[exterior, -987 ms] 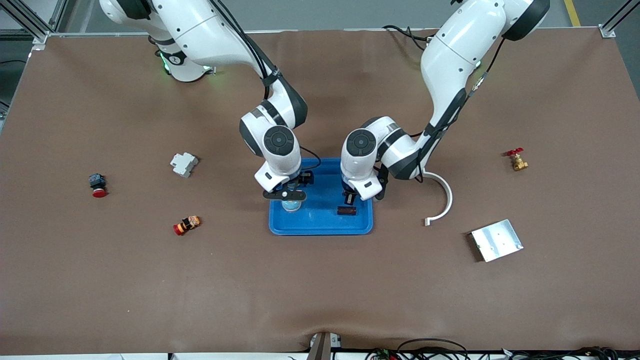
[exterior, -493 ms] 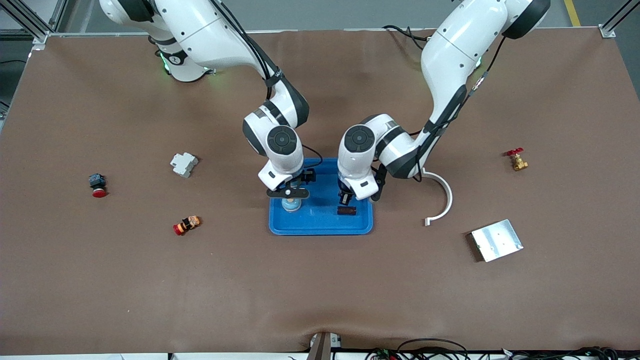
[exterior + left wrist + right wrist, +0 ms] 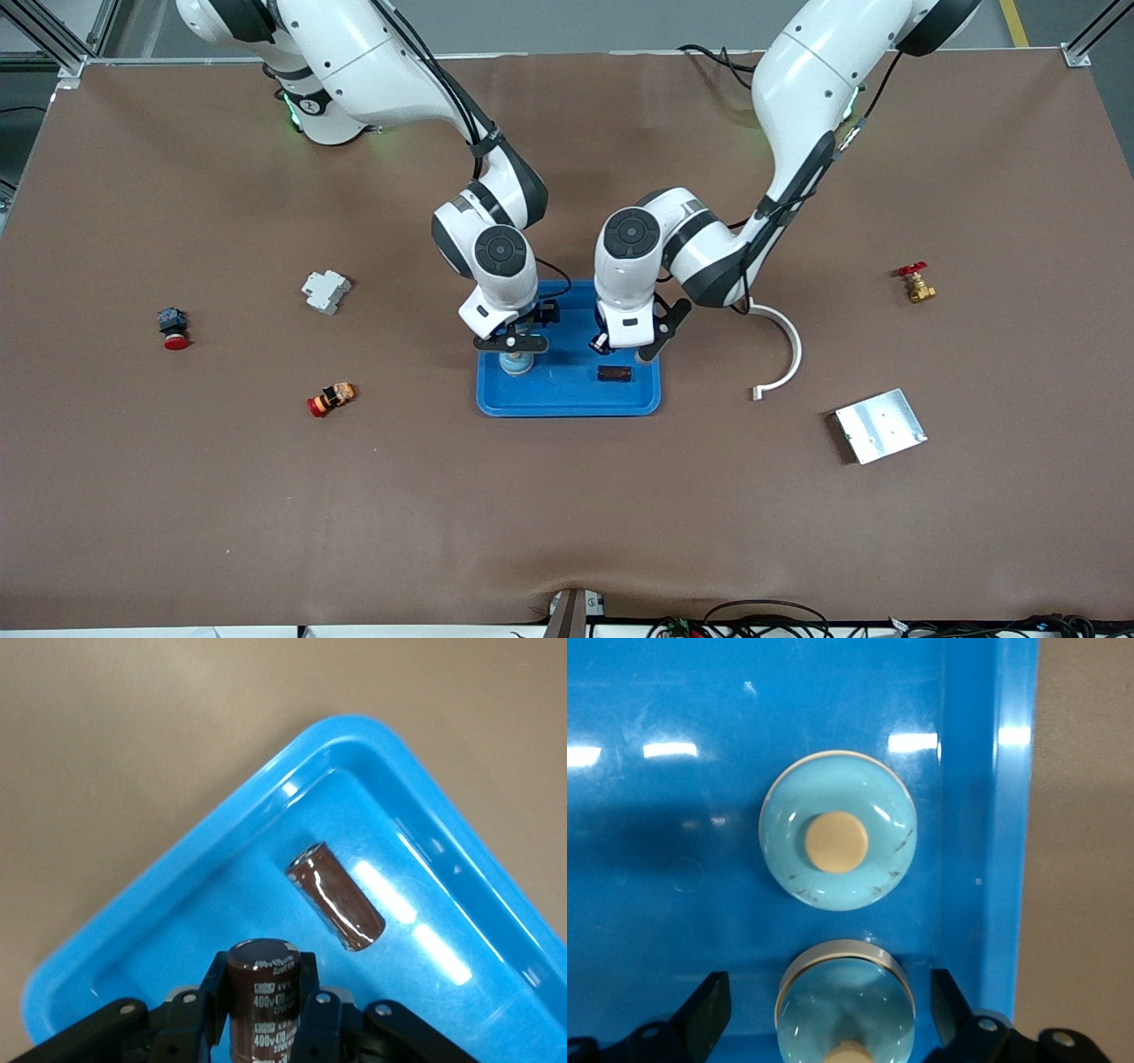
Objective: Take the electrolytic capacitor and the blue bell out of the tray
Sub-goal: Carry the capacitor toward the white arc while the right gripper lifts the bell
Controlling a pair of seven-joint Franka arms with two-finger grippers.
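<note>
— Since a second ago the left gripper has risen slightly and turned over the blue tray. The right gripper barely shifted and hangs over the tray's end toward the right arm.

— Anything in the tray from the front?

— A brown lying capacitor, toward the left arm's end.

— Left wrist view?

— Fingers clamped on an upright capacitor with a glossy brown sleeve printed "400v 470". The lying capacitor rests apart on smooth plastic.

— Right wrist view?

— Fingers spread wide, gripping nothing. A teal bell sits between them, touching neither. A twin bell, a glossy dome with a cream button, stands beside it near the rim.
</note>
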